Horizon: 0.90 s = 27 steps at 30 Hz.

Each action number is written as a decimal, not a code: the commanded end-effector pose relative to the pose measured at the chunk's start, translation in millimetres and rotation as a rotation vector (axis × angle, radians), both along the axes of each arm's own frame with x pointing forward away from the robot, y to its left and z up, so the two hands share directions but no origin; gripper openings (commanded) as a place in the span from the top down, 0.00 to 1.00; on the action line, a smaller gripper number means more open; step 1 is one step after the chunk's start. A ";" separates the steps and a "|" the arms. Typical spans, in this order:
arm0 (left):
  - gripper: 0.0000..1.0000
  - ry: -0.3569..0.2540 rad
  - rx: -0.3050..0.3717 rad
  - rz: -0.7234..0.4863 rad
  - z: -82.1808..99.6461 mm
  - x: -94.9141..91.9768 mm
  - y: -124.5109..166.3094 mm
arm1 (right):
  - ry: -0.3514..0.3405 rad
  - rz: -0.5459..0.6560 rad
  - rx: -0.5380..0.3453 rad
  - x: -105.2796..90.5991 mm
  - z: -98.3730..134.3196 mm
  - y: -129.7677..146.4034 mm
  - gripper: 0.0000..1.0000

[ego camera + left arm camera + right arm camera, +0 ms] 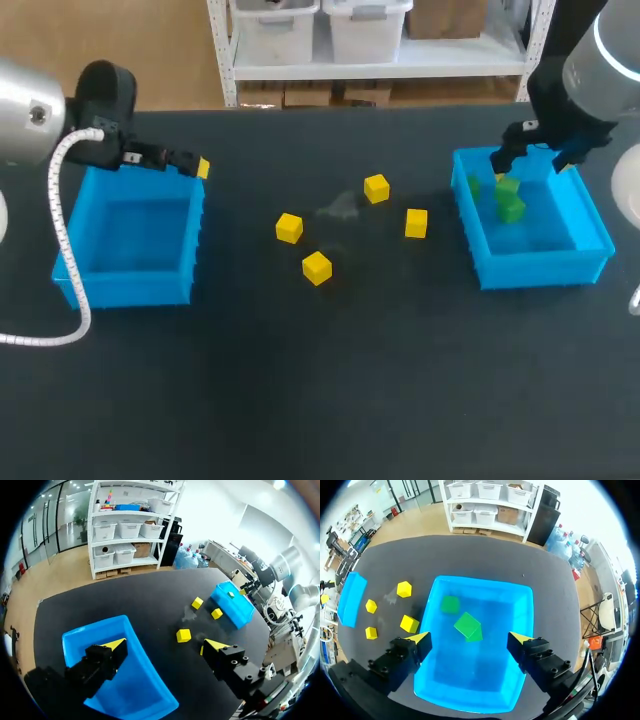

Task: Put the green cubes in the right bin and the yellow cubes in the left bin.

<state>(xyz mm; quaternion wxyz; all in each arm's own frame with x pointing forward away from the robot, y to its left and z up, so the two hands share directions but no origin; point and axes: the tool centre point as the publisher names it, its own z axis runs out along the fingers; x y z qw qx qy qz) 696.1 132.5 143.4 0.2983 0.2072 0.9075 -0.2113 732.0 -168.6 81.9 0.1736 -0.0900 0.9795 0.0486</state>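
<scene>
Both released: left pincer (165, 645) seemingly over left bin (92, 626); right pincer (469, 639) over right bin (470, 680).

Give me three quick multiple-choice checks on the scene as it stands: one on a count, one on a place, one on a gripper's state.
1. How many yellow cubes lie on the table?
A. two
B. four
C. six

2. Where are the green cubes?
A. on the table
B. stacked on the yellow cubes
C. in the right bin

3. The right gripper is:
A. open over the right bin
B. shut on a green cube
C. shut on a yellow cube

Answers:
1 B: the head view shows four separate yellow cubes on the dark tabletop.
2 C: every green cube in view sits inside the right bin's walls.
3 A: its jaws stand wide apart and touch nothing, with the bin beneath them.
</scene>
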 end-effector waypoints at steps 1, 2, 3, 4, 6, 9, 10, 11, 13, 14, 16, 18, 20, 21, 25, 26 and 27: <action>0.00 0.018 0.009 -0.012 0.8 16.0 -21.3 | -0.005 -0.002 -0.001 -2.0 0.2 -0.3 0.00; 0.00 0.022 0.013 -0.024 0.5 17.3 -25.2 | -0.005 -0.002 -0.001 -2.0 0.2 -0.3 0.00; 0.00 0.023 0.016 -0.032 0.2 18.0 -30.5 | -0.005 -0.002 -0.001 -2.0 0.2 -0.3 0.00; 0.00 0.024 0.021 -0.047 -0.2 19.3 -36.0 | -0.005 -0.002 -0.001 -2.0 0.2 -0.3 0.00; 0.00 0.023 0.037 -0.073 -1.2 19.6 -47.7 | -0.005 -0.002 -0.001 -2.0 0.2 -0.3 0.00; 0.00 0.013 0.069 -0.119 -3.3 22.3 -65.1 | -0.005 -0.002 -0.001 -2.0 0.2 -0.3 0.00; 0.00 0.009 0.081 -0.135 -4.7 24.2 -69.6 | -0.005 -0.002 -0.001 -2.0 0.2 -0.3 0.00; 0.00 0.011 0.088 -0.149 -5.8 25.6 -75.3 | -0.005 -0.002 -0.001 -2.0 0.2 -0.3 0.00; 0.00 0.002 0.106 -0.174 -7.9 28.3 -85.3 | -0.005 -0.002 -0.001 -2.0 0.2 -0.3 0.00; 0.00 0.003 0.113 -0.186 -9.1 28.7 -90.3 | -0.005 -0.002 -0.001 -2.0 0.2 -0.3 0.00; 0.00 0.006 0.116 -0.202 -11.2 28.9 -99.8 | -0.005 -0.002 -0.001 -2.0 0.2 -0.3 0.00; 0.00 0.013 0.125 -0.218 -13.9 29.2 -107.9 | -0.005 -0.002 -0.001 -2.0 0.2 -0.3 0.00; 0.00 0.016 0.130 -0.228 -16.9 28.6 -114.6 | -0.005 -0.002 -0.001 -2.0 0.2 -0.3 0.00; 0.00 0.020 0.136 -0.241 -19.0 28.8 -117.9 | -0.005 -0.002 -0.001 -2.0 0.2 -0.3 0.00; 0.00 0.018 0.167 -0.276 -29.4 28.8 -127.5 | -0.005 -0.002 -0.001 -2.0 0.2 -0.3 0.00; 0.00 0.015 0.179 -0.288 -31.6 28.2 -129.8 | -0.005 -0.002 -0.001 -2.0 0.2 -0.3 0.00; 0.00 0.013 0.193 -0.296 -34.5 28.7 -132.0 | -0.005 -0.002 -0.001 -2.0 0.2 -0.3 0.00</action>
